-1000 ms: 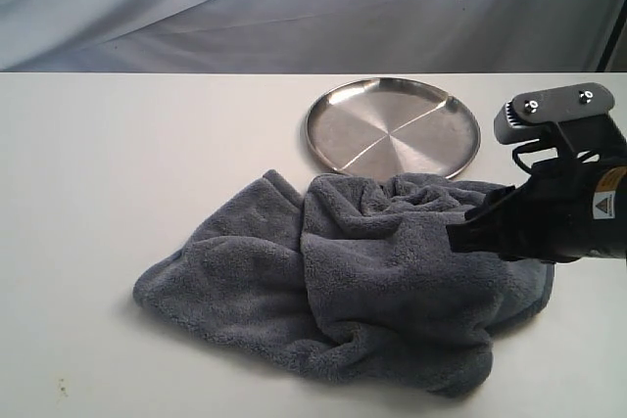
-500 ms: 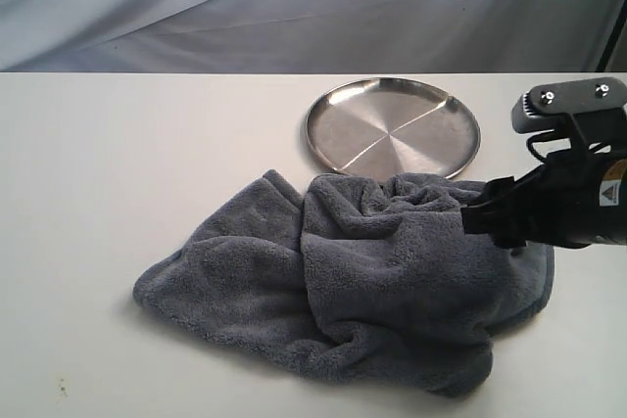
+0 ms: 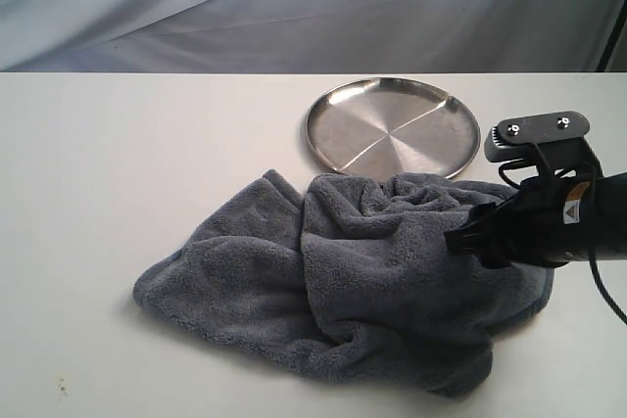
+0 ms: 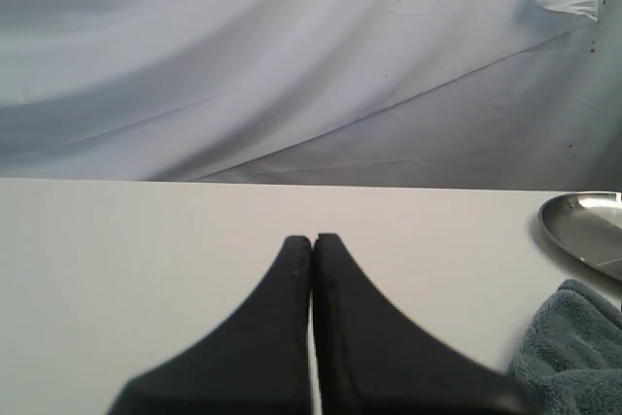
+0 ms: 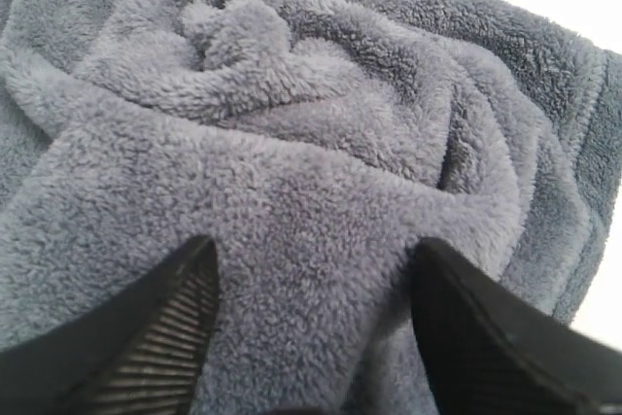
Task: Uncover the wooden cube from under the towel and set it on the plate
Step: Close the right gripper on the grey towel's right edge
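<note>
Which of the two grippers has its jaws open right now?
The right gripper, with jaws spread over the towel; the left gripper has its fingers pressed together.

setting: lab-style test bench | signs: plain white table (image 3: 118,163), draped grey backdrop (image 3: 294,7)

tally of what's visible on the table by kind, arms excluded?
towel: 1
plate: 1
wooden cube: 0 in view
Total visible: 2
</note>
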